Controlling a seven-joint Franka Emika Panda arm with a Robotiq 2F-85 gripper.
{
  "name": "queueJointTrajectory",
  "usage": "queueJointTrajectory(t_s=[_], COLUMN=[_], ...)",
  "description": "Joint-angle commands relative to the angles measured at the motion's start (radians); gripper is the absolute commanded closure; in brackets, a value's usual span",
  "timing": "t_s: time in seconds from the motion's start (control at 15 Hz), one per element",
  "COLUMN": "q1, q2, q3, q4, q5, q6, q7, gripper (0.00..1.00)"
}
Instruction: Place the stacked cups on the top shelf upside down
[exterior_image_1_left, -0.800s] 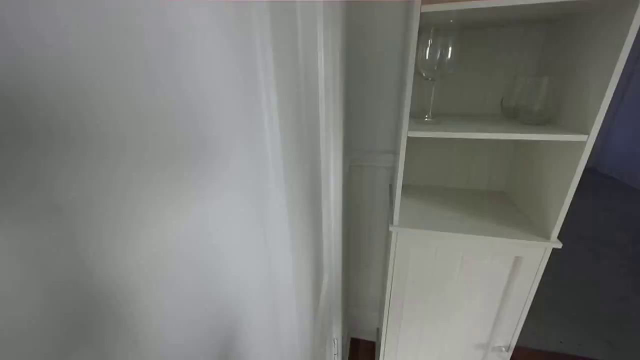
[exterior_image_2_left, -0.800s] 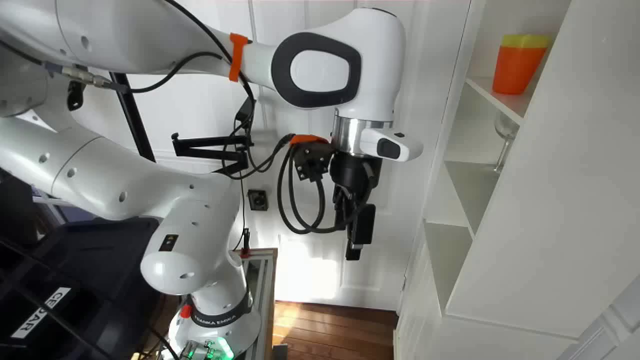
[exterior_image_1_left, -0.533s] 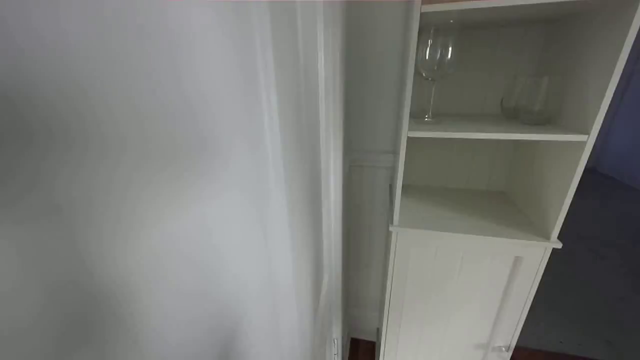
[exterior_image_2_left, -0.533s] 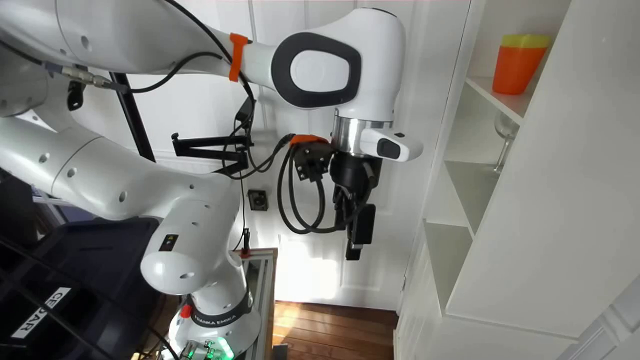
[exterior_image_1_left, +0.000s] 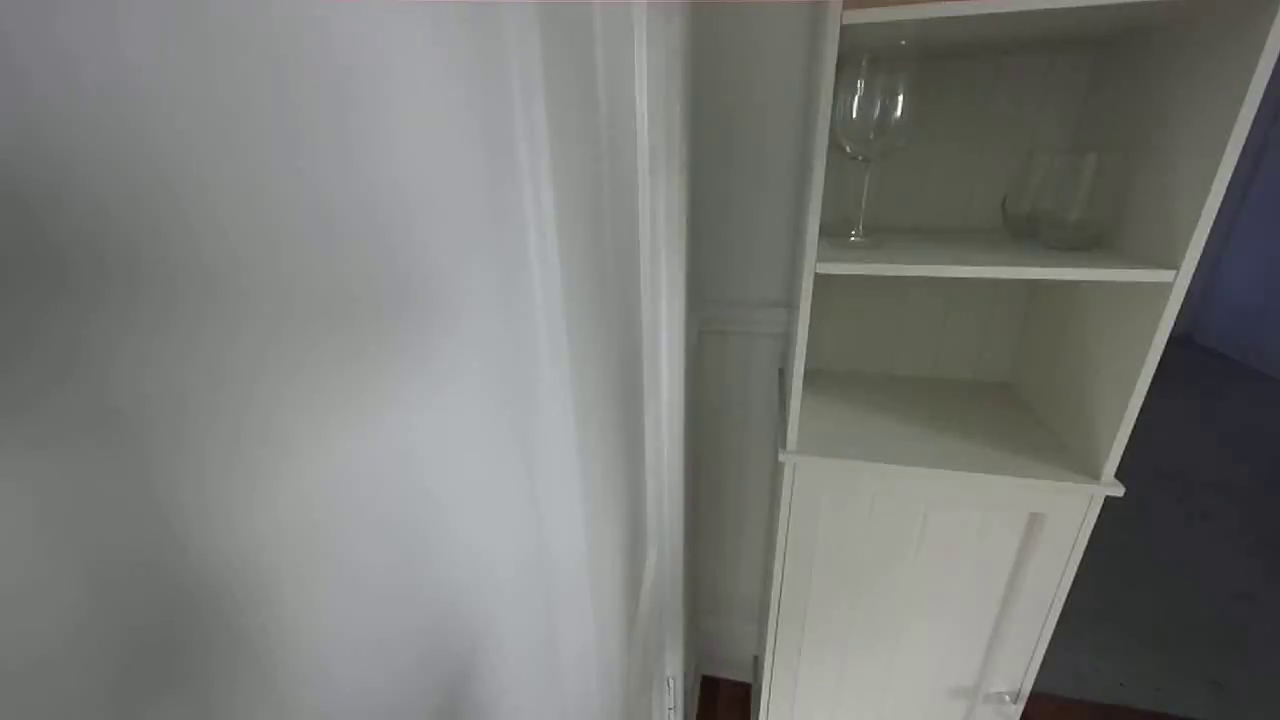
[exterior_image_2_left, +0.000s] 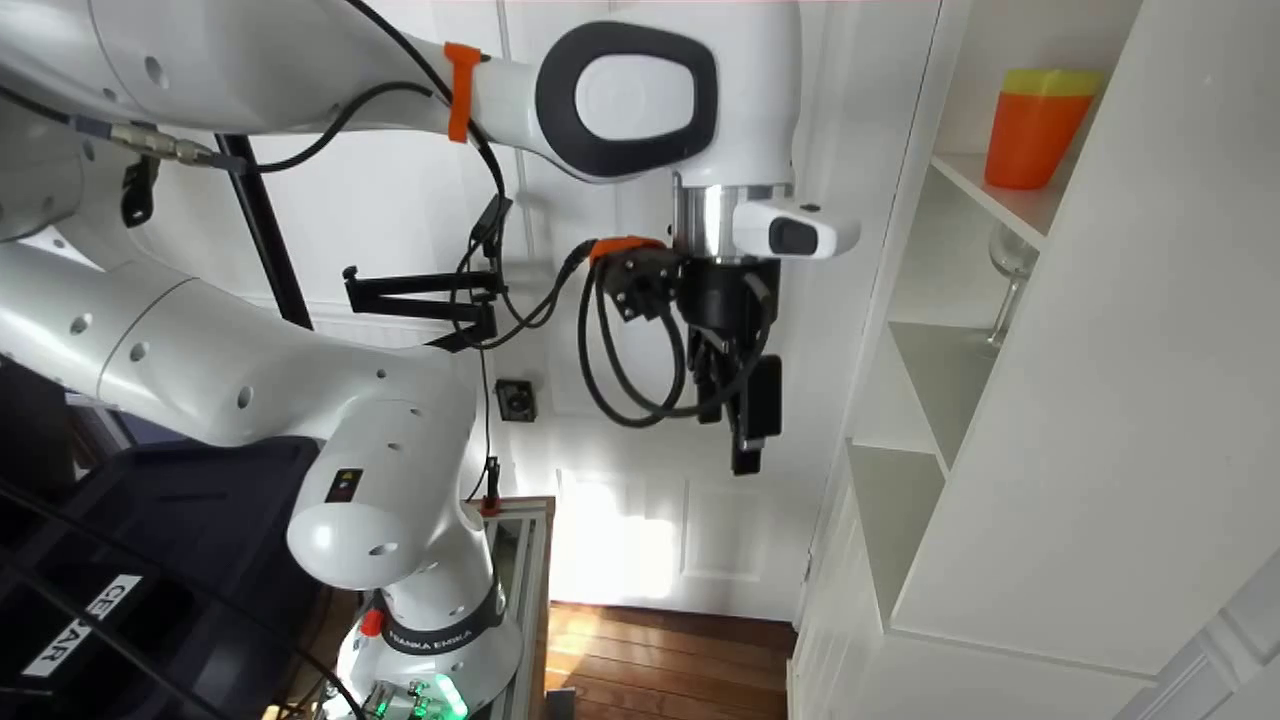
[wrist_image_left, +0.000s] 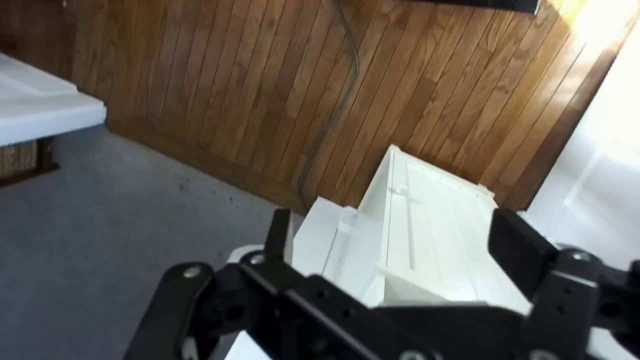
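The stacked cups (exterior_image_2_left: 1036, 130) stand on the top shelf (exterior_image_2_left: 1005, 200) of the white cabinet in an exterior view. An orange cup is outside and a yellow rim shows above it. The stack is wider at the top than at the base, so it looks upright. My gripper (exterior_image_2_left: 746, 440) hangs pointing down, to the left of the cabinet and well below the cups. In the wrist view my gripper (wrist_image_left: 390, 220) has its fingers wide apart with nothing between them. The cups are out of the wrist view.
The cabinet (exterior_image_1_left: 940, 570) has a side panel (exterior_image_2_left: 1110, 400) beside the shelves. A wine glass (exterior_image_1_left: 870, 110) and glass tumblers (exterior_image_1_left: 1068, 205) stand on the shelf below the top one. A white door (exterior_image_2_left: 620, 540) is behind the arm. Cables (exterior_image_2_left: 640, 400) loop beside the gripper.
The arm and gripper have risen and moved slightly right, toward the cabinet, in an exterior view. The cups and glasses have not moved.
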Motion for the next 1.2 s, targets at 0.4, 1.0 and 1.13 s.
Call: queueJointTrajectory(t_s=[0.4,1.0,1.13], q1=[0.127,0.122,0.157], q2=[0.040,0.029,0.035], q3=[-0.043,-0.025,-0.045], q4=[0.271,0.245,0.226], q5=[0.192,0.195,0.256], q6=[0.062,0.125,0.269], q7=[-0.066,-0.091,-0.104], gripper=[0.00,0.00,0.00])
